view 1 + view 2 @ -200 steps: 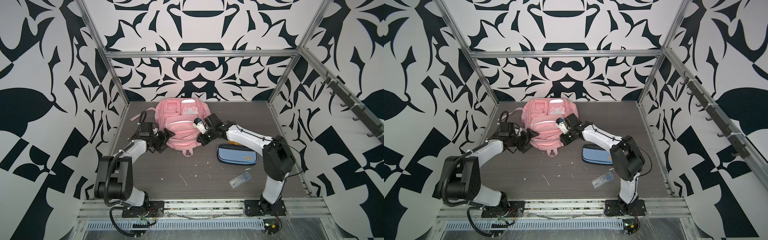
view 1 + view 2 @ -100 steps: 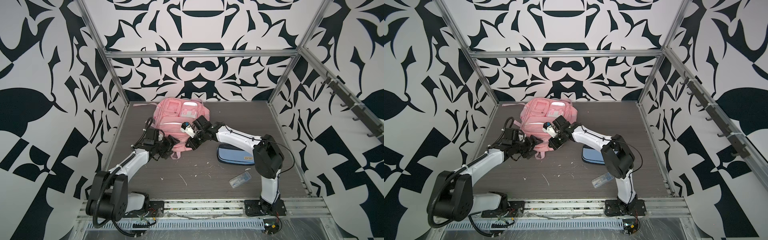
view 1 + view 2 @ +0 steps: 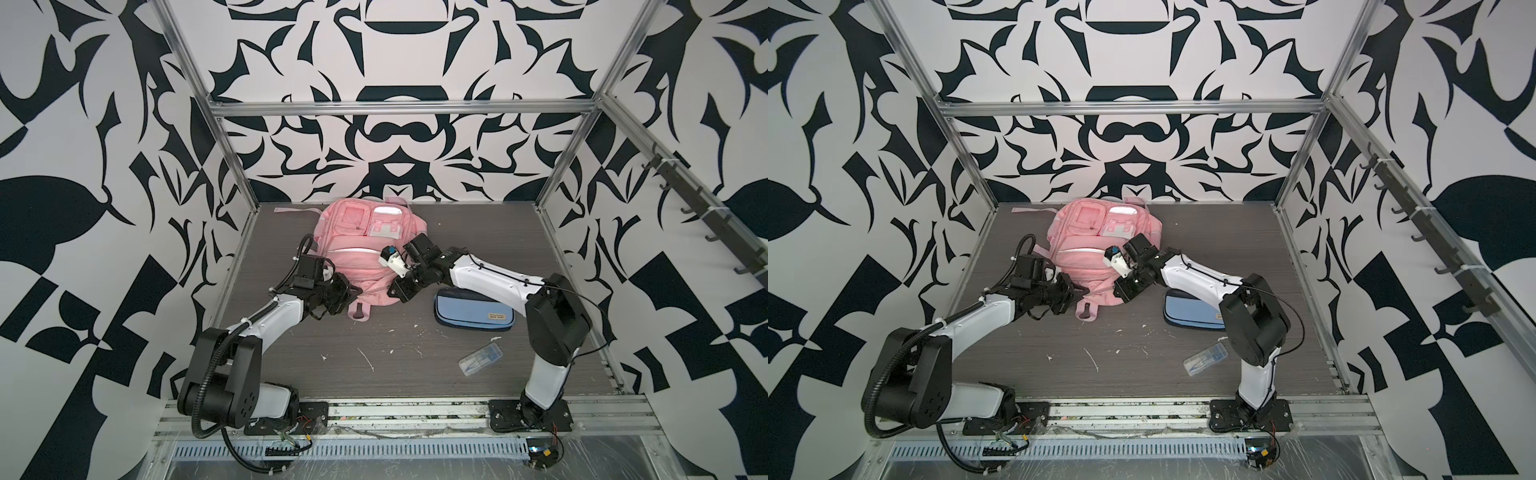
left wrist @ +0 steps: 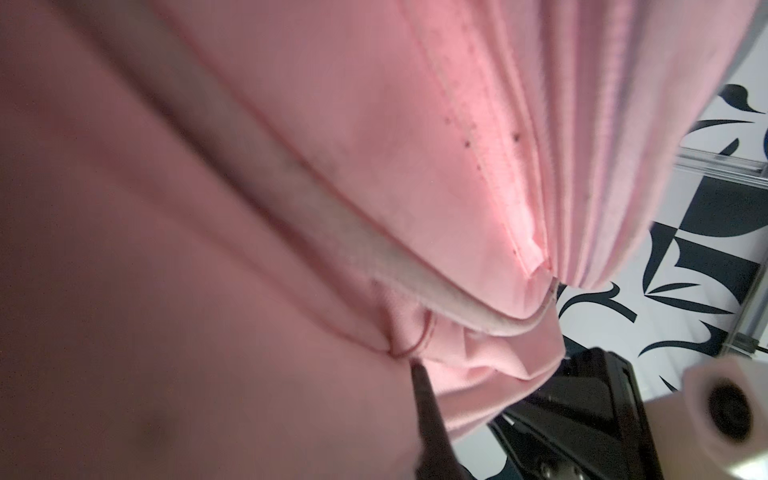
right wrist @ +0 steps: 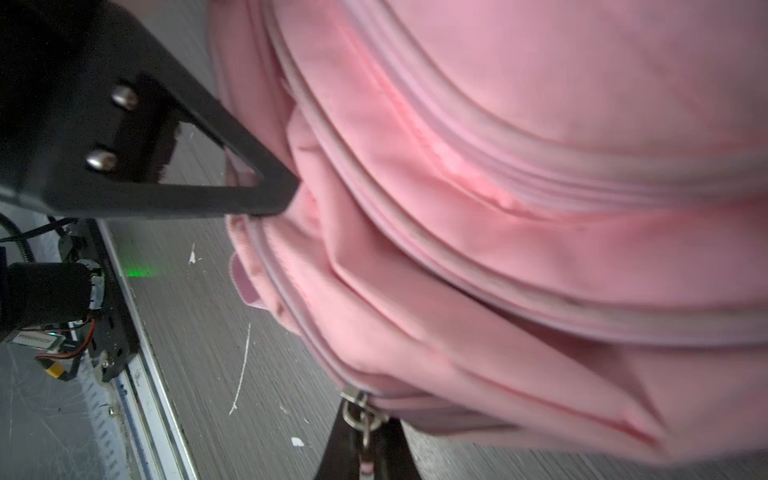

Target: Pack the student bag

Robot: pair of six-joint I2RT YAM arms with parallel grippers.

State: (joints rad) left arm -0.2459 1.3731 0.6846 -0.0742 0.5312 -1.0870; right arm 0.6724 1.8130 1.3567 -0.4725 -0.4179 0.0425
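The large pink fabric student bag (image 3: 365, 266) lies pockets-up at the far middle of the dark table (image 3: 415, 374), long axis near-to-far, loop end pointing near. The left gripper (image 3: 352, 292) is clenched on its near-left edge, the right gripper (image 3: 395, 291) on its near-right corner. The label on the light-blue zip pencil case (image 3: 469, 311) is unreadable.

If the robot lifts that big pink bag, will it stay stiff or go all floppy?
Probably floppy: the student bag lies slumped, and its fabric bunches into folds where the left gripper pinches it. It likely sags if lifted by one edge. It seems unlikely to roll, being soft cloth lying flat on the table.
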